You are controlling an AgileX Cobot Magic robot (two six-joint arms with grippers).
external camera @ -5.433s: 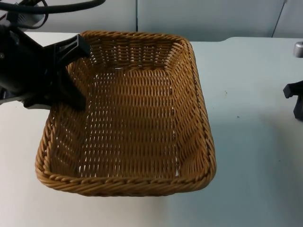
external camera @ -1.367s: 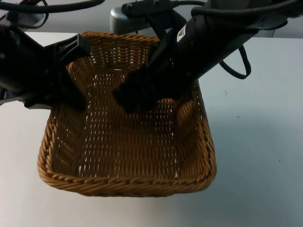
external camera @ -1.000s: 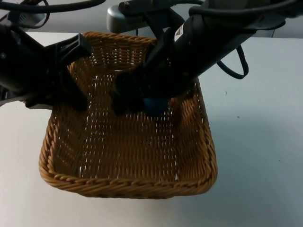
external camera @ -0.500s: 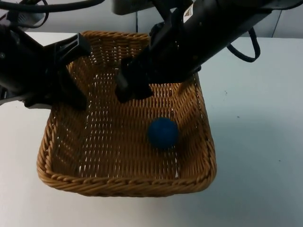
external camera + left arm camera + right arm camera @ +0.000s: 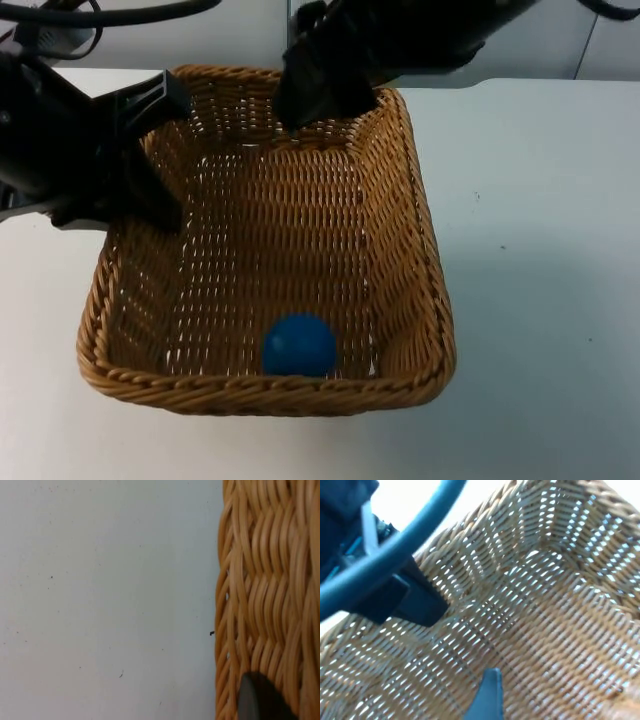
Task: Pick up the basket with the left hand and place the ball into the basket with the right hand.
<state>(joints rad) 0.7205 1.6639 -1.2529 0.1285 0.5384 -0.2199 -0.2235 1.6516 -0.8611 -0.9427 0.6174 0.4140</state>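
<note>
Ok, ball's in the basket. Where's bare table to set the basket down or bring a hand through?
Bare table lies right of the basket and in a strip along its near rim. It is crowded on the left, where the left gripper clamps the basket wall, and at the far rim under the right gripper. The ball sits by the near wall.

Even, bright indoor light; soft shadows.
The white table [image 5: 540,300] shows no glare; the basket [image 5: 420,250] casts faint shade on it. The right wrist view looks bluish and slightly soft, light glinting through the weave.
</note>
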